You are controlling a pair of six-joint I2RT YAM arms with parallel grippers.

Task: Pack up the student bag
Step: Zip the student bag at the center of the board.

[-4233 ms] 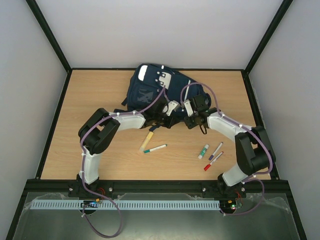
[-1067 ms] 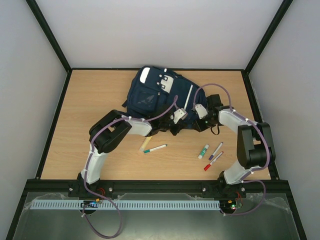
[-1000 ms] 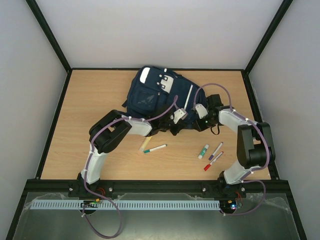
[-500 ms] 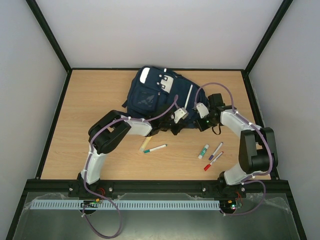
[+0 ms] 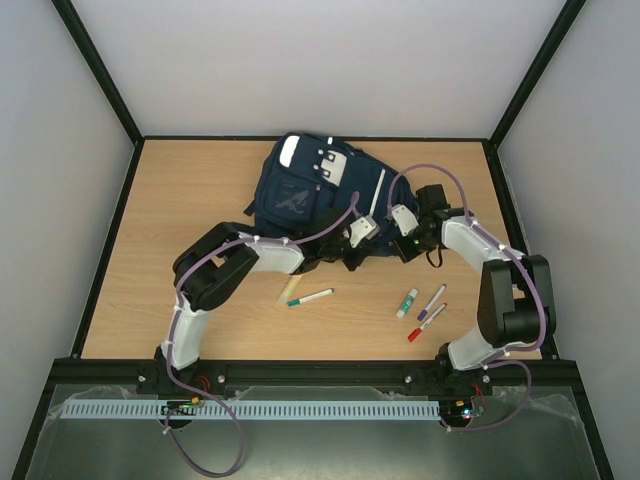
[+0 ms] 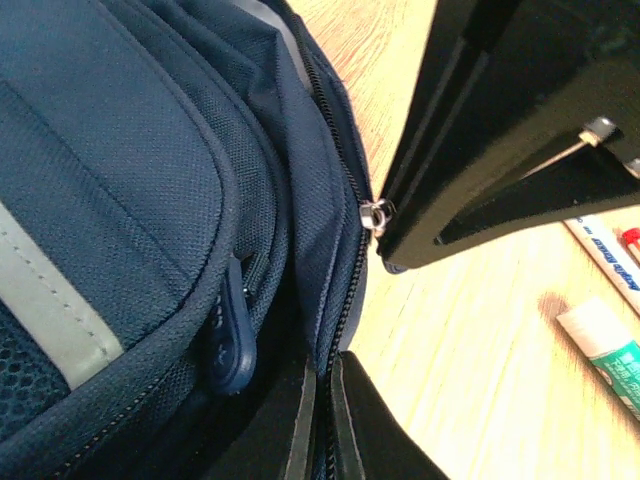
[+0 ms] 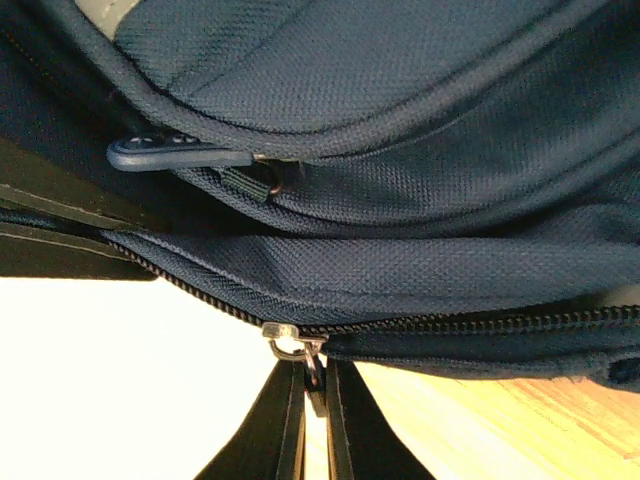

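The student bag [image 5: 305, 190], navy blue with white stripes, lies at the back middle of the table. My left gripper [image 5: 352, 256] is at its near edge, shut on the bag's zip-edge fabric [image 6: 335, 290]; in the left wrist view the gripper [image 6: 320, 425] pinches the zip line. My right gripper [image 5: 398, 246] is just to the right of it. In the right wrist view the gripper [image 7: 313, 420] is shut on the small dark zip pull [image 7: 316, 388] that hangs from the metal slider [image 7: 285, 335]. A second rubber pull tab [image 7: 165, 152] lies on an upper pocket.
On the table in front of the bag lie a yellow highlighter [image 5: 292, 287], a green-capped marker [image 5: 310, 297], a green-tipped white tube [image 5: 407, 303], a purple marker [image 5: 432, 301] and a red marker [image 5: 426, 323]. Black frame rails edge the table.
The right gripper's fingers have closed onto the zip pull and the right arm has shifted slightly. The left gripper stays shut on the bag's edge.
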